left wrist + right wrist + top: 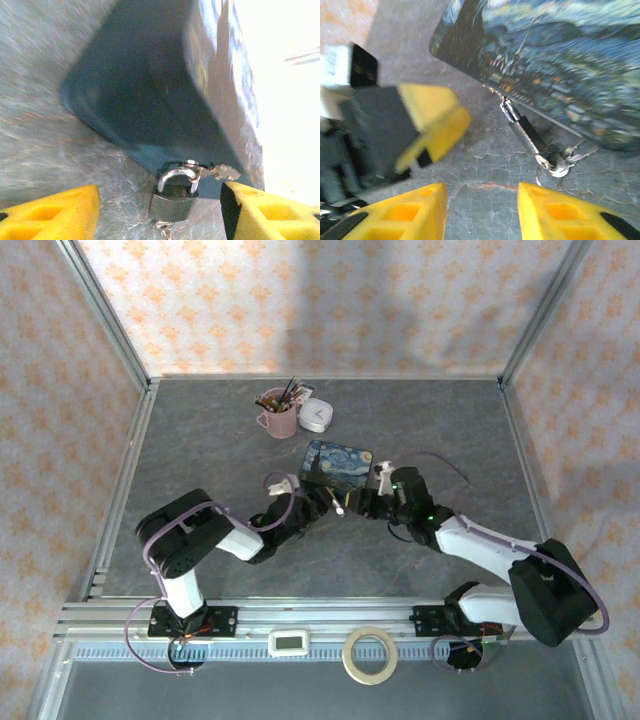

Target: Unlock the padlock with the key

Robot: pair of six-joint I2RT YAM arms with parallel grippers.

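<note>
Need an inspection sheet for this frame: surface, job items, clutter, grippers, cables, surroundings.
Surface: grey stone-look table, no spills seen.
Job's things: padlock hooked by its shackle to the blue tin; key bunch on the table at the padlock's other end. Cannot tell if a key is inserted.
Clutter: pink mug of brushes, white clock-like item, tape roll, white device.
Grippers: left gripper open, pointing toward the padlock, not touching; right gripper open, nothing between its fingers.
Cables: purple cable looped on each arm, no snag seen.
Surroundings: patterned walls, aluminium frame.
</note>
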